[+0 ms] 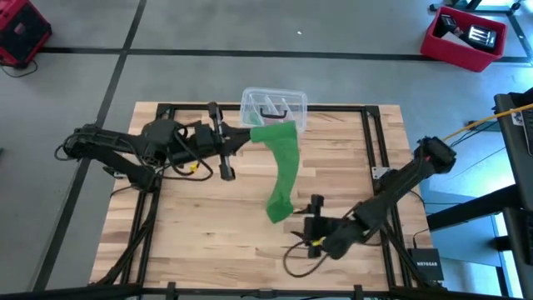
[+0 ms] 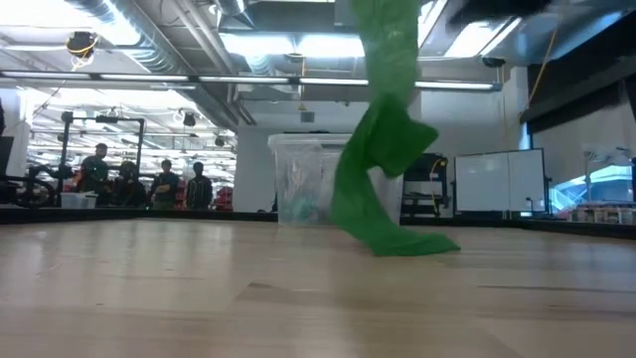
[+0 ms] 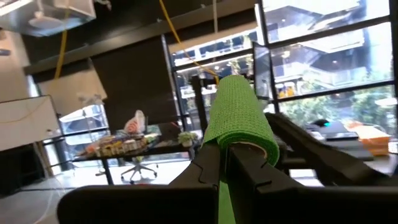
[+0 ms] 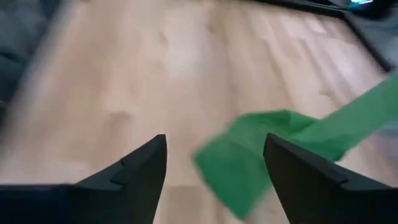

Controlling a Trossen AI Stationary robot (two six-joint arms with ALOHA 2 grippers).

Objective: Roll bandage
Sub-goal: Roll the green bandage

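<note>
While its upper end is clamped in the left gripper, the bandage hangs to the bench, top cropped in the low view. Right gripper: jaws wide, empty, beside the fallen end.

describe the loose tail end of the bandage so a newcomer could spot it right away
Start at the clear plastic box at the wooden table's far edge. The green bandage runs from there toward the right gripper. Its tail lies crumpled on the wood there, the only bright green thing.
</note>
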